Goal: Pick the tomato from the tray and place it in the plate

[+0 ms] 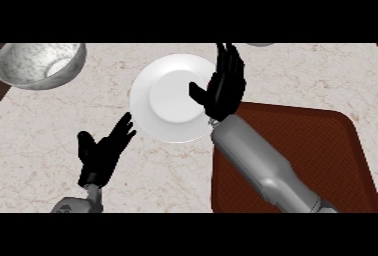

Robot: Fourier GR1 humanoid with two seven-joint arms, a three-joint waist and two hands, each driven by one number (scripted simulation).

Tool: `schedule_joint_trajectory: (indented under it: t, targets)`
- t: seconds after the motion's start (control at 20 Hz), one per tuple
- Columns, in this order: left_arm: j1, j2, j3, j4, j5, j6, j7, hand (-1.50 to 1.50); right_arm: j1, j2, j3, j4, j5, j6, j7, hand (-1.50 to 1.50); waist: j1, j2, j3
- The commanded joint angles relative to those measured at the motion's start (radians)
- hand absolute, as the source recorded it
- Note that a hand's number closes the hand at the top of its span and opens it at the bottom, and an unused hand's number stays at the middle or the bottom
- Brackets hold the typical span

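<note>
Nearest, at the lower left, the left hand [103, 150] rests above the marbled tabletop [66, 115], fingers straight and pointing up and to the right, thumb spread to the left, holding nothing. Its grey forearm is cut off by the view's lower edge, so only a short stub shows.

To the right, the dark red tray [325, 160] lies on the tabletop; its near edge runs out of view and its left part is covered by the right forearm, which comes in from the lower right and slants up and to the left across it.

Farther on, the right hand [224, 87] lies over the right rim of the white plate [159, 95], fingers stretched straight toward the far edge, thumb out to the left over the plate's middle. It is open and nothing shows in it. The tomato cannot be seen on the tray or on the plate's visible part; whether the hand or forearm hides it cannot be told.

At the far left stands a speckled grey bowl [40, 65], partly cut off.
</note>
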Motion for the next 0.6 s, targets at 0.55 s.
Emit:
schedule_joint_trajectory:
  t: [0.55]
  targets:
    - [0.053, 0.003, 0.023, 0.029, -0.006, 0.012, 0.007, 0.0, 0.163, 0.005, 0.253, -0.207, -0.309, -0.417, -0.09, -1.5, -0.084, -0.023, -0.005]
